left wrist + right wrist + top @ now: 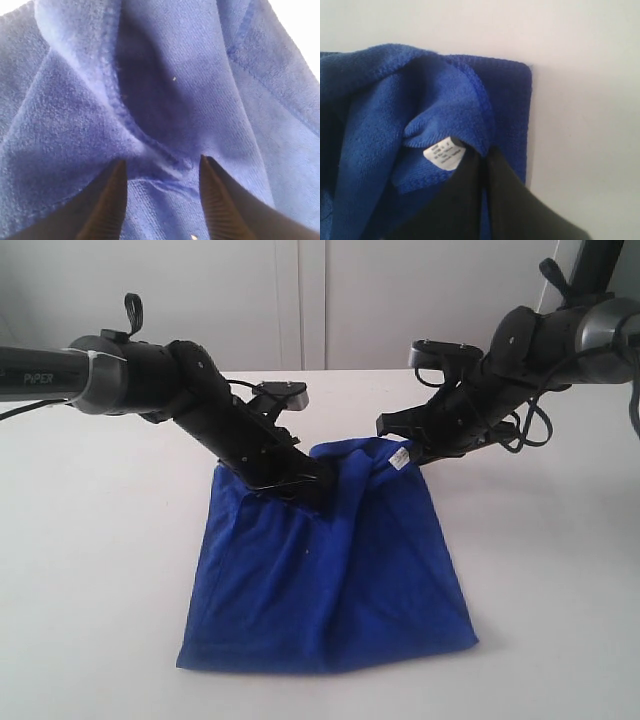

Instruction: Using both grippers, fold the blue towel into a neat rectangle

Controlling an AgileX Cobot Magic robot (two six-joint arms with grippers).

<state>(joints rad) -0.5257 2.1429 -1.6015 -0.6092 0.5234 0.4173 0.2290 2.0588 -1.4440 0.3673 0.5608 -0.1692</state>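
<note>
The blue towel [330, 570] lies doubled over on the white table [90, 570], its far edge bunched up under both arms. My left gripper [318, 485] sits low over the far middle part of the towel. In the left wrist view its fingers [112, 200] stand apart over a hemmed fold of the towel [165, 100], and nothing is pinched between them. My right gripper [405, 454] holds the towel's far right corner. In the right wrist view its jaws are shut on the towel [380, 125] beside the small white tag [443, 156].
White cabinet doors [300, 300] stand behind the table. Bare white tabletop [580, 75] lies on both sides of the towel and in front of it.
</note>
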